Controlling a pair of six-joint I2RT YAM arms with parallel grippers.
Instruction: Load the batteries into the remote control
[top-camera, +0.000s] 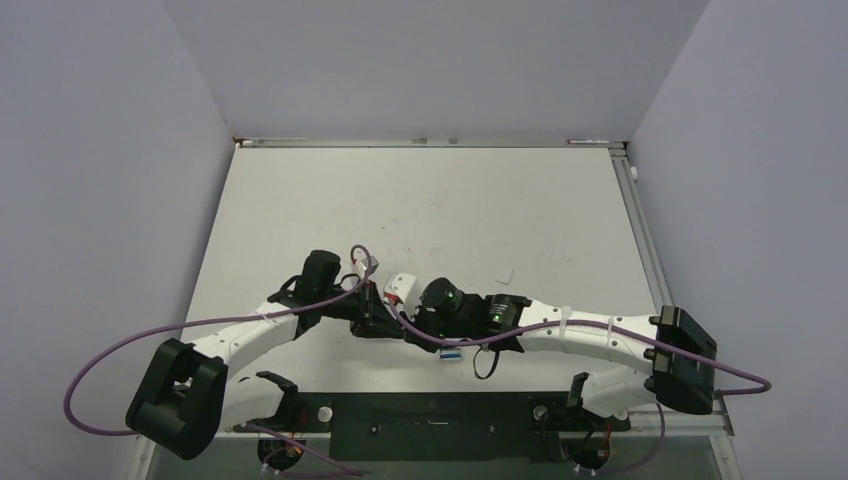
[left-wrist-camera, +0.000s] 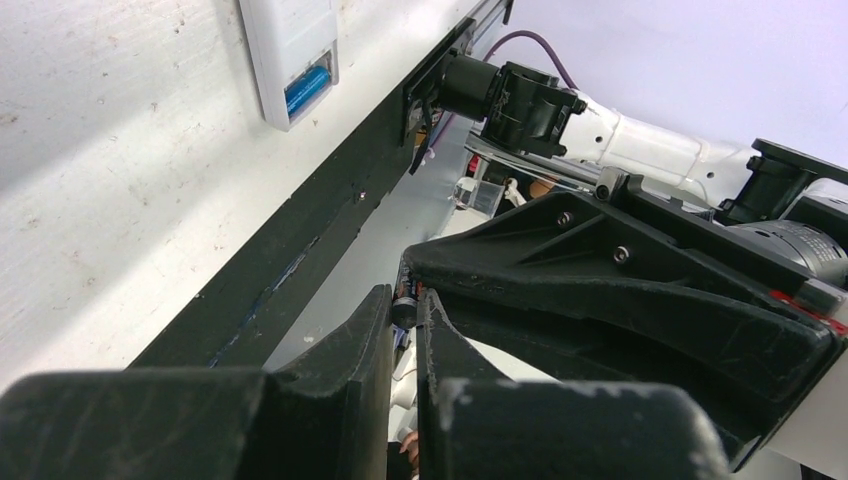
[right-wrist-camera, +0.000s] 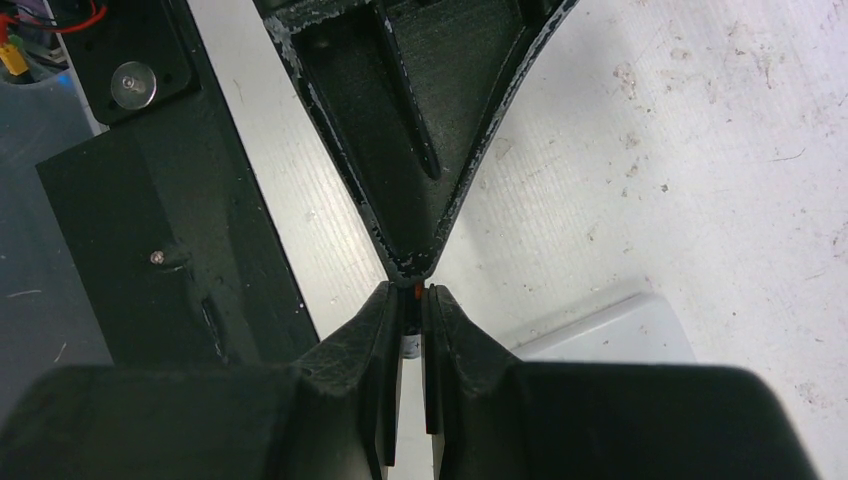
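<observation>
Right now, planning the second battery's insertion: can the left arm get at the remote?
Probably not yet. The right arm hangs over the remote, and the left tool grips the dark battery, with the right tool opening beside it.

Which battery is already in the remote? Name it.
The blue battery: it lies in the open compartment of the remote control, whereas the dark battery is pinched in the left gripper.

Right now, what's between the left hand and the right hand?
The dark battery, pinched in the left hand; the left wrist view shows it.
</observation>
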